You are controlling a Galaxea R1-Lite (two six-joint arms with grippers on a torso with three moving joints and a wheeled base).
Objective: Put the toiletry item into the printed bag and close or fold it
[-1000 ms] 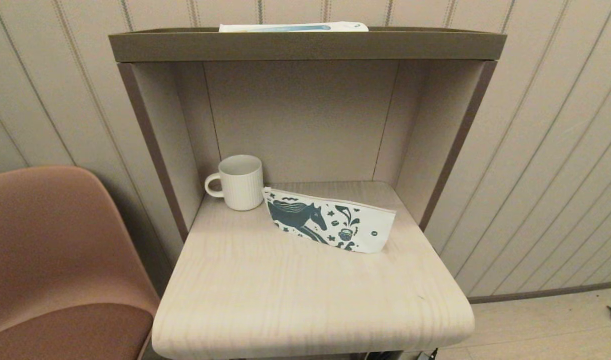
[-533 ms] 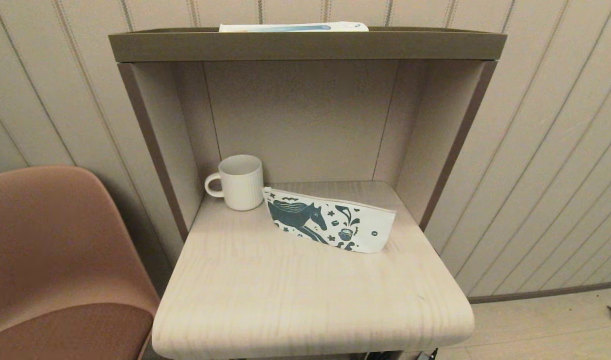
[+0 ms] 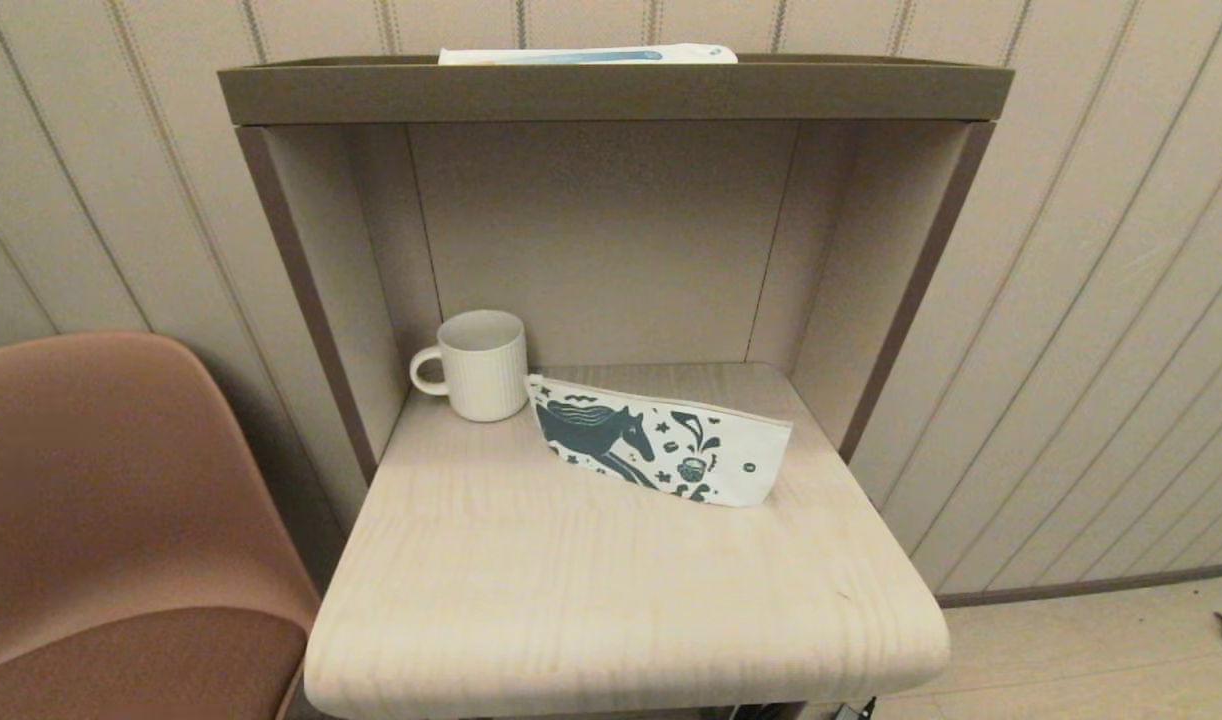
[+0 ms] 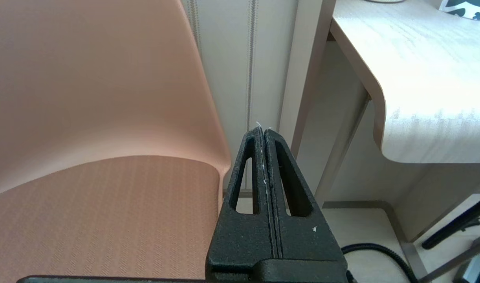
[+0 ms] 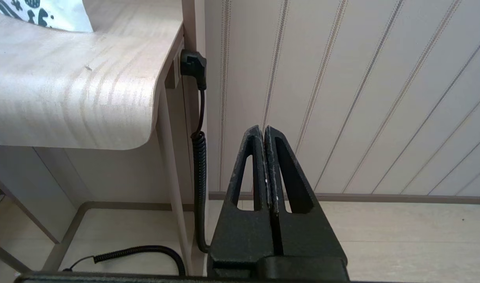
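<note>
The printed bag [image 3: 661, 442], a flat white pouch with a dark teal horse, cup and stars, lies on the pale wooden table [image 3: 611, 590] just right of the mug. The tiny white squeeze tube is out of view. Neither arm shows in the head view. My left gripper [image 4: 262, 129] hangs shut and empty below the table's left edge, beside the chair. My right gripper [image 5: 262, 129] hangs shut and empty below the table's right edge, facing the striped wall. A corner of the bag [image 5: 43, 13] shows in the right wrist view.
A cream ribbed mug [image 3: 479, 364] stands at the back left of the table. A long white-and-blue box [image 3: 586, 55] lies on the brown top shelf [image 3: 611, 92]. A pink chair [image 3: 101, 520] stands to the left. A coiled black cable [image 5: 200, 165] hangs by the table's right leg.
</note>
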